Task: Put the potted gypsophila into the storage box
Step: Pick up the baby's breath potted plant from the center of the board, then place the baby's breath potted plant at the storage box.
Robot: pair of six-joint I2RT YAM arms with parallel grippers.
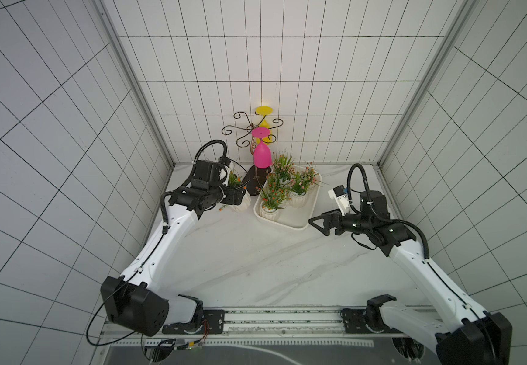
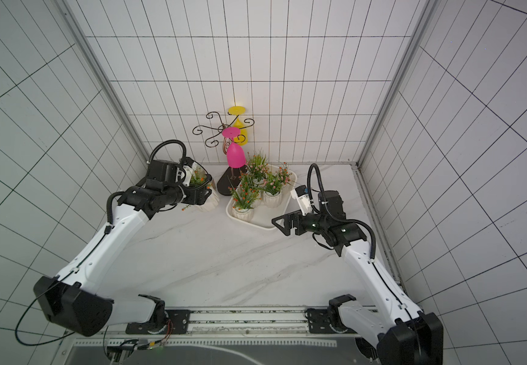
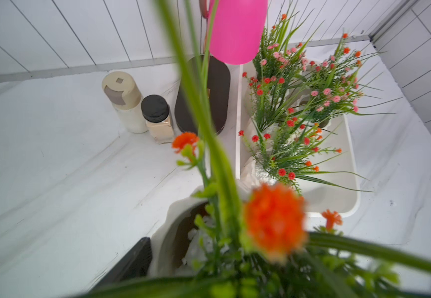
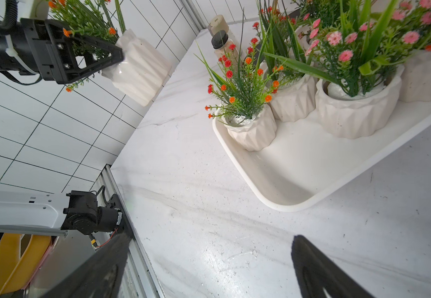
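My left gripper is shut on a potted gypsophila, a white ribbed pot with green sprigs and orange blooms. In the right wrist view this pot hangs tilted above the table, left of the storage box. One black finger presses the pot's outer wall. The storage box, a shallow white tub, holds several more potted plants along its left side and far end. Its near right corner is bare. My right gripper stands open over the table beside the box's near right corner, holding nothing.
A scrolled metal rack on a dark oval base stands left of the box, with a pink glass and a yellow glass hanging upside down. Two jars stand near the back wall. Tiled walls close in three sides.
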